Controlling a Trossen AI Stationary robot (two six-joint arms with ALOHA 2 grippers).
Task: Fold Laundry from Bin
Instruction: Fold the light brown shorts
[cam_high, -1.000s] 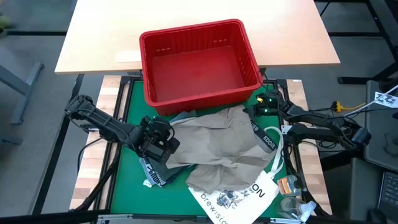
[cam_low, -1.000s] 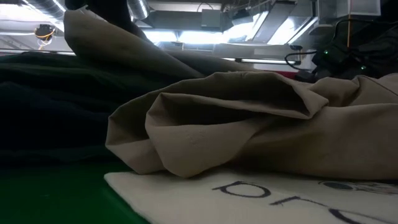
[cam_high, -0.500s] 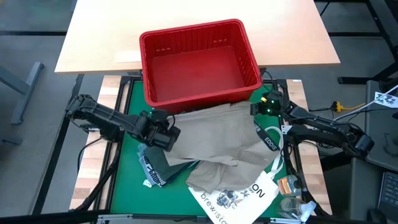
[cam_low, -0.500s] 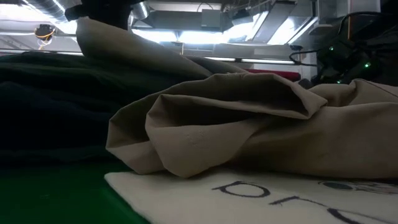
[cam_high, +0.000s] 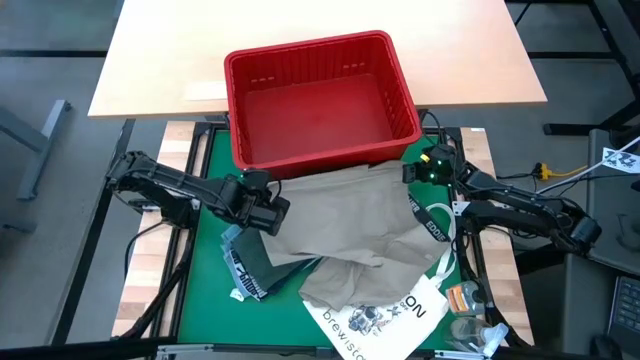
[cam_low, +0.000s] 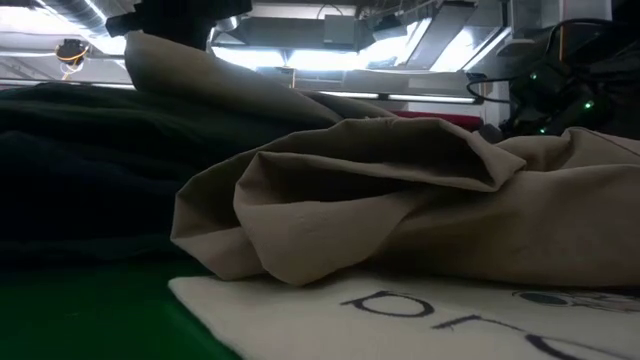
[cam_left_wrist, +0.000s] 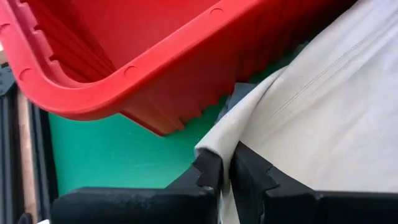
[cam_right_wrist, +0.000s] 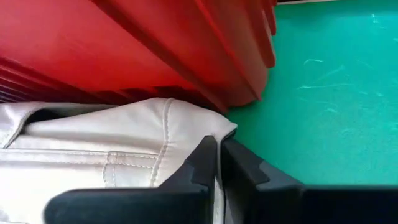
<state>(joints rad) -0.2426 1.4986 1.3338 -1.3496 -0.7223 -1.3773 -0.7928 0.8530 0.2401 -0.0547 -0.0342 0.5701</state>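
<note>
Green desk (cam_high: 205, 300) lying under ceiling lights; red bin (cam_high: 318, 98) blocking behind; left gripper (cam_left_wrist: 225, 176) and right gripper (cam_right_wrist: 217, 160) each pinching the khaki garment (cam_high: 350, 225); tote bag (cam_high: 385, 318) lying beneath.

A: Where can a hand pass?
B: Over the bare green counter (cam_high: 200, 300) at the left front edge.
A: What blocks the rest?
B: The red bin (cam_high: 320, 100) behind; khaki garment (cam_high: 350, 225) and white tote (cam_high: 385, 315) cover the middle and front.

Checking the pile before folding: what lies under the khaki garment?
Under the khaki garment, a dark green garment pokes out on the left and a white tote bag at the front. Anything beneath its middle is covered.
</note>
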